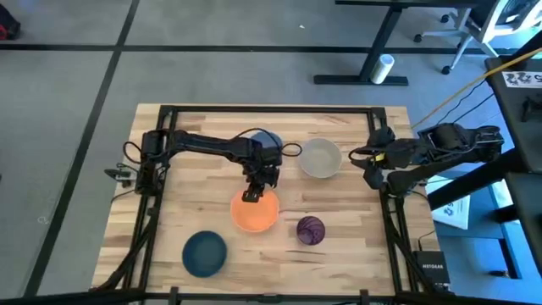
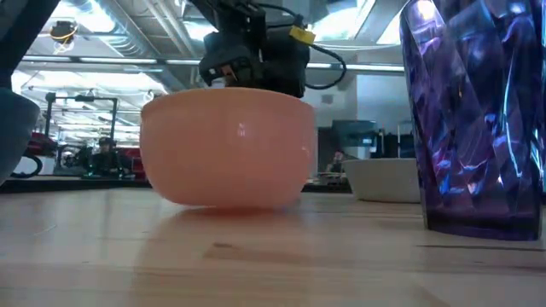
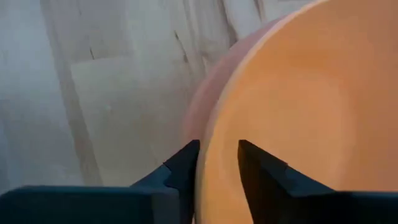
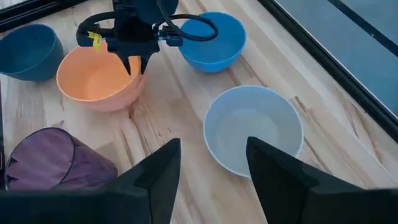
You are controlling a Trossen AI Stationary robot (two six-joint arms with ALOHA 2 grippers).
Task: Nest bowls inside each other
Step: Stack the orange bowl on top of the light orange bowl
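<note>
left gripper (image 1: 252, 196) straddles the orange bowl (image 1: 255, 212) rim at centre frame, fingers apart; right gripper (image 4: 211, 163) waits open at right.

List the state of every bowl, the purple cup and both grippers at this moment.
orange bowl: on the table, upright
light blue bowl: upright, empty
grey-beige bowl: upright, empty
dark teal bowl: upright, empty
purple cup: upright
left gripper: astride orange bowl's rim
right gripper: open, empty
</note>
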